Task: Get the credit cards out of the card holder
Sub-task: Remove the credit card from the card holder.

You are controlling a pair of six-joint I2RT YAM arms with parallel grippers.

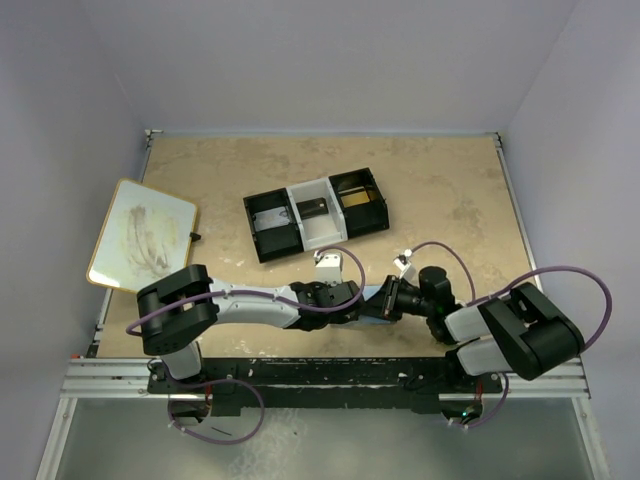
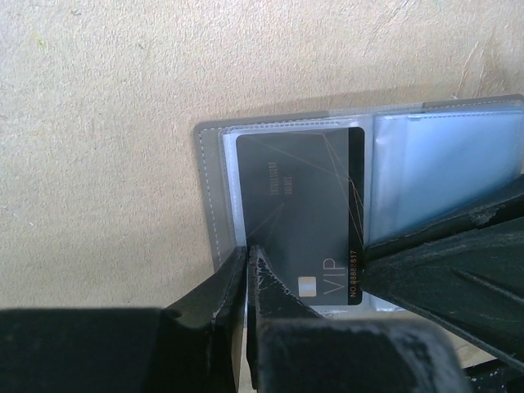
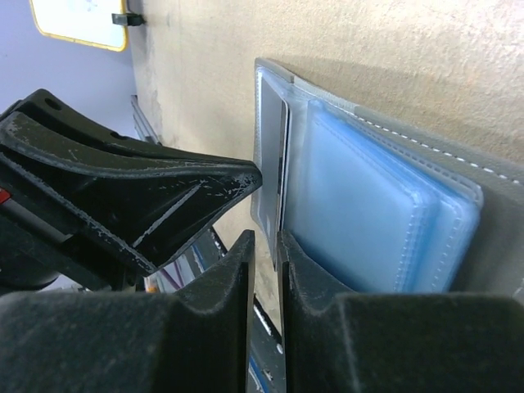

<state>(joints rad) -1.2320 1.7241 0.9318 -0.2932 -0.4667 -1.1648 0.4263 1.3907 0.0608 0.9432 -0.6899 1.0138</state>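
Observation:
The grey card holder (image 2: 214, 205) lies open on the table, its pale blue-grey sleeves facing up; it also shows in the right wrist view (image 3: 385, 205) and between the grippers in the top view (image 1: 374, 307). A black VIP credit card (image 2: 299, 205) sits in the left panel's sleeve. My left gripper (image 2: 248, 255) is shut, its tips down at the card's lower left corner; I cannot tell whether anything is pinched. My right gripper (image 3: 266, 241) is shut to a narrow empty slit and rests on the right panel by the spine.
A black-and-white three-compartment tray (image 1: 315, 212) stands behind the grippers. A small whiteboard (image 1: 142, 235) with a marker lies at the table's left edge. Both arms meet low near the front edge (image 1: 330, 352).

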